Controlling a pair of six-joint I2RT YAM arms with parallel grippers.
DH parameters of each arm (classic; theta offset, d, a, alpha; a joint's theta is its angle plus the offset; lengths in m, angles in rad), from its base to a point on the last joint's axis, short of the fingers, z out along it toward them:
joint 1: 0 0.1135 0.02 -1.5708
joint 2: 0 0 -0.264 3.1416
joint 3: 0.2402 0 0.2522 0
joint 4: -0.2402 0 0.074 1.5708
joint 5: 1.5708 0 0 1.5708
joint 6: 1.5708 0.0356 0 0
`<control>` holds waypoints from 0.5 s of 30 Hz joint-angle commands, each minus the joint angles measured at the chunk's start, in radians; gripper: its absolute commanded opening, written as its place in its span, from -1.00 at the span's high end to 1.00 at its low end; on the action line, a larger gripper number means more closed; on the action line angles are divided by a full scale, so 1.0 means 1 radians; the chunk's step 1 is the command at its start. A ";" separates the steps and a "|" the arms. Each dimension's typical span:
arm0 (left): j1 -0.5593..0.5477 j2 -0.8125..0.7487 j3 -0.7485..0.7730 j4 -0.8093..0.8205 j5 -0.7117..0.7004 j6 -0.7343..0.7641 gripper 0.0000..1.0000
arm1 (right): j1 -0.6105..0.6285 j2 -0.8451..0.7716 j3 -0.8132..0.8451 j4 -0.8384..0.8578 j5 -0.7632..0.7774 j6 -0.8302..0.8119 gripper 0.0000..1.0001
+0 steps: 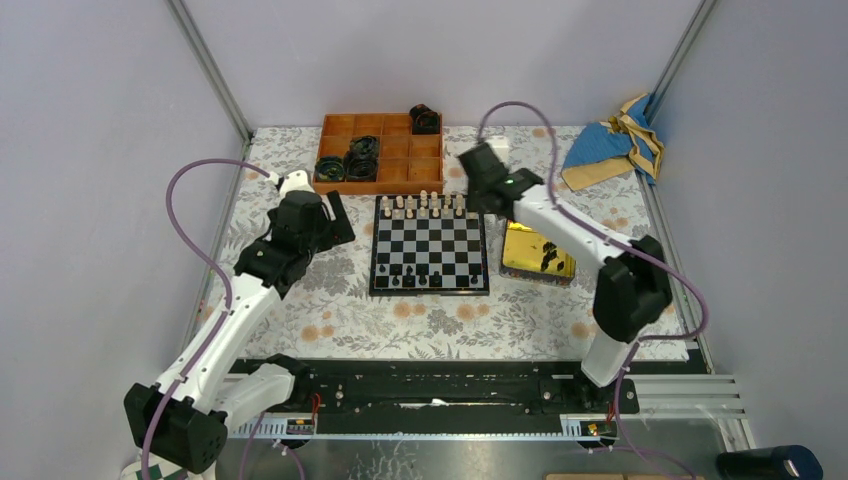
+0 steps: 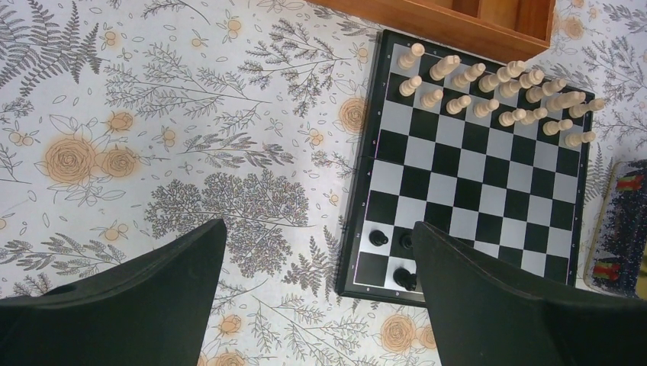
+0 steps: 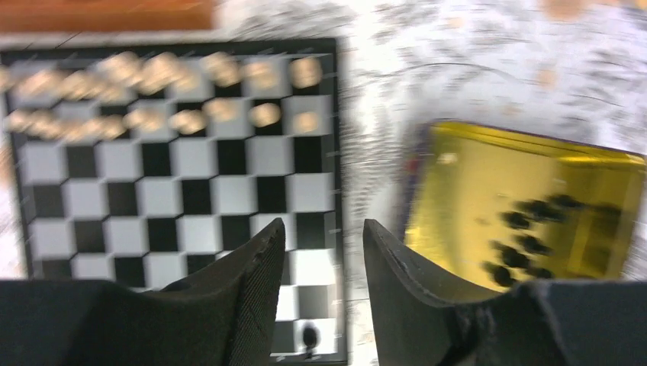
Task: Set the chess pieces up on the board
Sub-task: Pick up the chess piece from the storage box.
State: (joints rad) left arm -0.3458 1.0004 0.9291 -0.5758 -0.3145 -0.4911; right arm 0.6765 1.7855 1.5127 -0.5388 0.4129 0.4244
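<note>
The board [image 1: 430, 240] lies mid-table, its far two rows filled with cream chessmen [image 1: 420, 207]. Several tiny black chess pieces [image 1: 409, 280] stand on its near rows. In the left wrist view three of them [image 2: 378, 238] stand by the board's [image 2: 488, 164] near left corner. My left gripper [image 2: 319, 229] hangs open and empty beside that corner [image 1: 338, 215]. My right gripper [image 3: 324, 226] is open with nothing between its fingers, high over the board's [image 3: 175, 160] right edge [image 1: 480, 200]. One black piece [image 3: 309, 335] stands on the near right corner. That view is blurred.
A gold tin [image 1: 538, 255] right of the board holds several more black pieces [image 3: 526, 236]. A wooden compartment tray [image 1: 380, 150] with black coiled rings sits behind the board. A blue and tan cloth [image 1: 612, 145] lies at the back right.
</note>
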 commanded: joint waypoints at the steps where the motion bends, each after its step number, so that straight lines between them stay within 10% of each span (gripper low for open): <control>1: 0.005 0.009 0.001 0.053 0.010 0.008 -0.97 | -0.120 -0.105 -0.095 -0.022 0.108 0.046 0.00; 15: 0.005 0.038 0.007 0.056 0.039 0.000 -0.97 | -0.346 -0.208 -0.354 0.024 0.088 0.142 -0.06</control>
State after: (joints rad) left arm -0.3458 1.0336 0.9291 -0.5751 -0.2893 -0.4915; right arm 0.3702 1.6550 1.1984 -0.5442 0.4870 0.5129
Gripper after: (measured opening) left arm 0.989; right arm 0.524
